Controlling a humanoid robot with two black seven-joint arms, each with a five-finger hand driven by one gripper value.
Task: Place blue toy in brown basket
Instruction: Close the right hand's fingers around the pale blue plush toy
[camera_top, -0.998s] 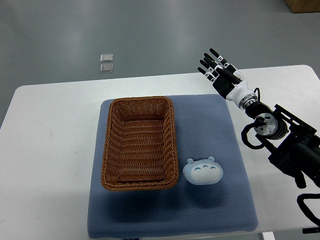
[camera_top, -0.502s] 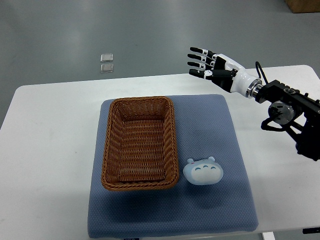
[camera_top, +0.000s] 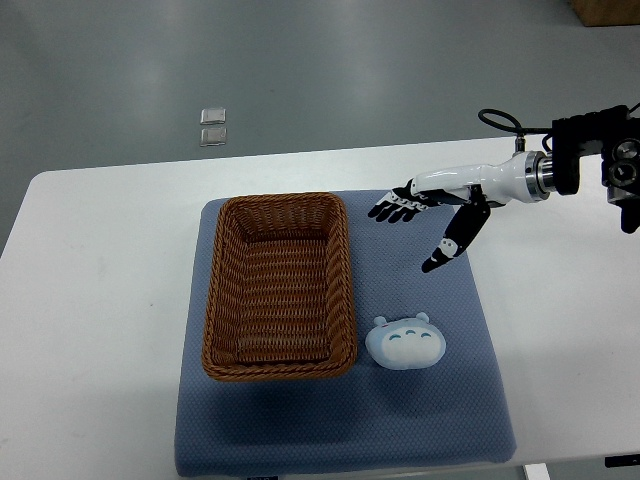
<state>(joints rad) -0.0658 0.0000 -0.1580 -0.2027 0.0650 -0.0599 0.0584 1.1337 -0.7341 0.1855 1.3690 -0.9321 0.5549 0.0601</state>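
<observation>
While the blue toy (camera_top: 406, 343) lies just right of the empty brown basket (camera_top: 279, 286), the right hand (camera_top: 430, 218) hovers open beyond it, so grasping and placing remain.

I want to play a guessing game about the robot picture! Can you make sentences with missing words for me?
1. The blue toy lies on the blue mat, just to the ____ of the brown basket in the picture.
2. Inside, the brown basket is ____.
3. The right hand hovers over the mat with its fingers ____.

Missing words: right; empty; spread
</observation>
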